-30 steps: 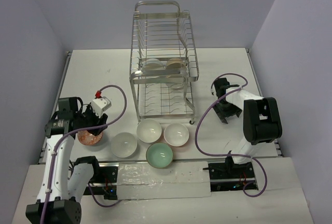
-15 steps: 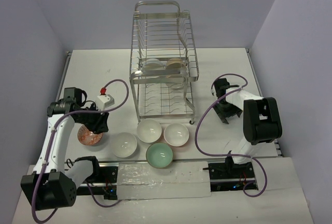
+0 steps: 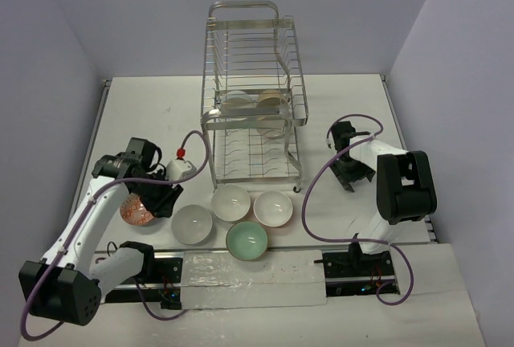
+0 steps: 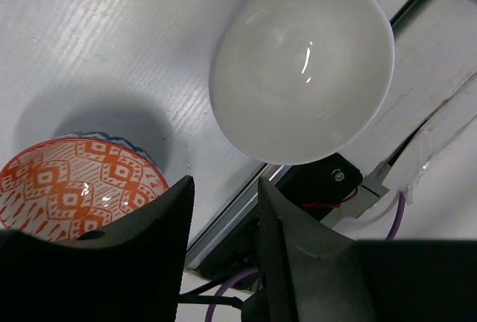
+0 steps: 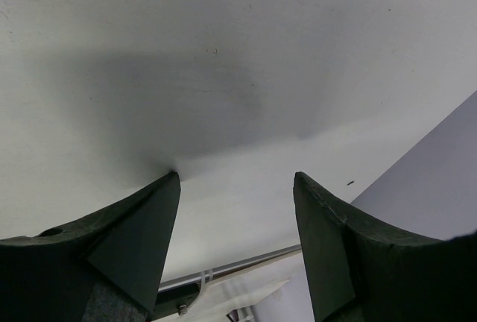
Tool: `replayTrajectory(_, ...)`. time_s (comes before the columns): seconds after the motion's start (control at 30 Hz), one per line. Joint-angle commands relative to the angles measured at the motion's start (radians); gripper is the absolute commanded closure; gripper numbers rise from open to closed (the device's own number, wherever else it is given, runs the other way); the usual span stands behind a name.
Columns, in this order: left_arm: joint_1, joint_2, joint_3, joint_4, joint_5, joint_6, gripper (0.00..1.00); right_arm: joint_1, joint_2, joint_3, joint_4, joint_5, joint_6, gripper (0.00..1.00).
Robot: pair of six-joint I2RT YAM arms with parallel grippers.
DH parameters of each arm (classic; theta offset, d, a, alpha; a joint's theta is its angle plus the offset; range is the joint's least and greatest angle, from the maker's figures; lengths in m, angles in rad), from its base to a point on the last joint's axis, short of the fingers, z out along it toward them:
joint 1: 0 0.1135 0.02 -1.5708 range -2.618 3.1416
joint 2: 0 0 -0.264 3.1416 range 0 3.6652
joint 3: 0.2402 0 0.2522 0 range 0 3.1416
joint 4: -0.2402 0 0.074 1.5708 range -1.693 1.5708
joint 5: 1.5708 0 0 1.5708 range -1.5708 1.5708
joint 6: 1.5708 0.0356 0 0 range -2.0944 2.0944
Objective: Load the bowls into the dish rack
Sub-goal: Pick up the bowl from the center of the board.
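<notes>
Taking the overhead view as a clock face with the far wall at twelve, the orange-red bowl (image 3: 133, 212) sits on the table (image 3: 144, 114) at eight o'clock from the dish rack (image 3: 253, 134). The left gripper (image 4: 223, 188) hangs at this bowl's three-o'clock edge. Its jaws are parted and grasp nothing: only bare table and a dark rail (image 4: 223, 225) show in the gap. Whether a finger touches the rim I cannot tell.

A white bowl (image 3: 193, 223) stands upright at the gripper's four o'clock. Two more white bowls (image 3: 230, 202) lie side by side beyond it, with the mint-green bowl (image 3: 246, 240) at their six o'clock. The rack stands at twelve o'clock from this cluster. Two pale bowls (image 3: 237, 100) are on edge in its upper tier.

The right gripper (image 5: 237, 180) sits low over bare table at the rack's four o'clock, with its jaws spread wide and released.
</notes>
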Motion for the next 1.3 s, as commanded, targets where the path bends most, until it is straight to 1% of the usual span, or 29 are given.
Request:
replayTrajectory(0.0, -0.073, 0.024, -0.010, 0.051, -0.053, -0.061, 0.56, -0.005, 0.071, -0.076, 0.073, -0.080, 0.032, 0.29)
replayTrajectory(0.13, -0.142, 0.067, -0.001, 0.091, -0.077, -0.109, 0.56, -0.005, 0.071, -0.078, 0.072, -0.080, 0.032, 0.29)
replayTrajectory(0.3, -0.168, 0.150, 0.006, 0.161, -0.125, -0.144, 0.58, -0.005, 0.068, -0.079, 0.072, -0.077, 0.030, 0.29)
replayTrajectory(0.47, -0.188, 0.230, 0.016, 0.172, -0.116, -0.153, 0.59, -0.005, 0.066, -0.082, 0.072, -0.075, 0.030, 0.29)
replayTrajectory(0.83, -0.240, 0.256, 0.037, 0.131, -0.106, -0.144, 0.63, -0.005, 0.062, -0.085, 0.073, -0.064, 0.029, 0.28)
replayTrajectory(1.27, -0.252, 0.218, -0.036, 0.124, -0.145, -0.189, 0.65, -0.005, 0.060, -0.088, 0.073, -0.060, 0.030, 0.28)
